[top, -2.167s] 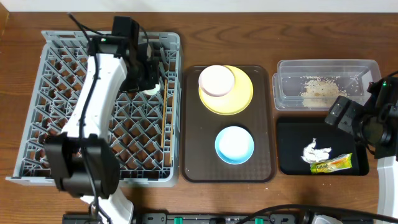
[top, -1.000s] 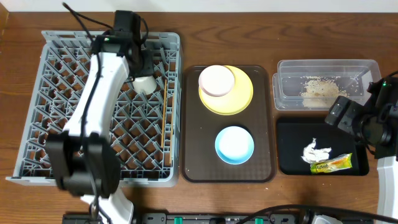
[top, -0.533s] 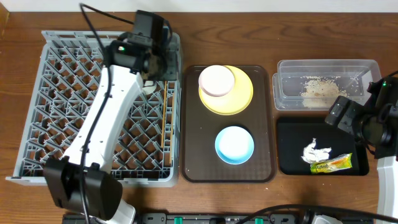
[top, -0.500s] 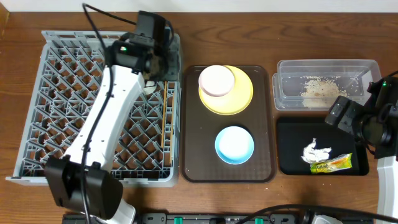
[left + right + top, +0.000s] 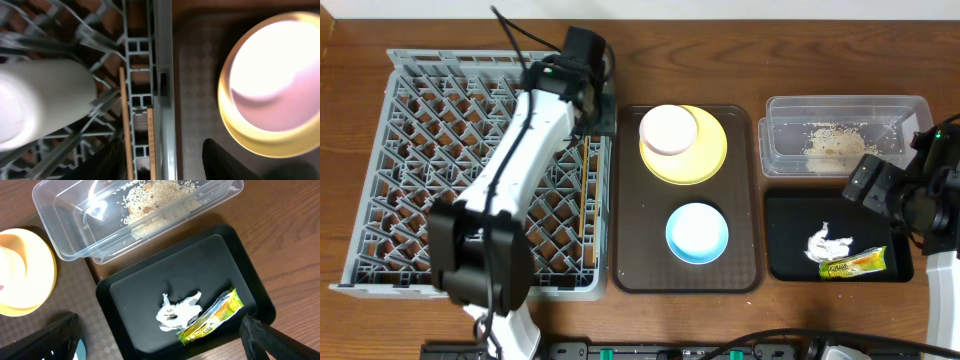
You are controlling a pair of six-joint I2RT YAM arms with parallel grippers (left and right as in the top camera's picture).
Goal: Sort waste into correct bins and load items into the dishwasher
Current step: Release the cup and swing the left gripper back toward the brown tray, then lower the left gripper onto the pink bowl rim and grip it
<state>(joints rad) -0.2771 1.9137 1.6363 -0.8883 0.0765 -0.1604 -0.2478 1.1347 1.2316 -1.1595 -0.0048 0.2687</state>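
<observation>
My left gripper [image 5: 167,167] is open and empty over the right rim of the grey dishwasher rack [image 5: 380,150]. The rim and the wooden chopsticks [image 5: 123,125] lie between its fingers. The small white cup [image 5: 45,102] rests in the rack to its left. On the brown serving tray, the white bowl [image 5: 668,129] sits on the yellow plate [image 5: 705,160], with the light blue bowl [image 5: 697,232] nearer. My right gripper [image 5: 160,347] stands open over the black tray [image 5: 145,292], which holds the tissue [image 5: 175,311] and the snack wrapper [image 5: 212,317]. Food scraps [image 5: 155,195] lie in the clear tub [image 5: 60,210].
The brown serving tray [image 5: 630,270] lies between the rack and the two bins. The chopsticks [image 5: 583,190] lie along the rack's right side. My left arm [image 5: 510,180] stretches diagonally over the rack. Cables and a power strip run along the front edge.
My left gripper has let go of the white cup, opened, and swung right from over the rack toward its right rim. The right arm has not moved.
</observation>
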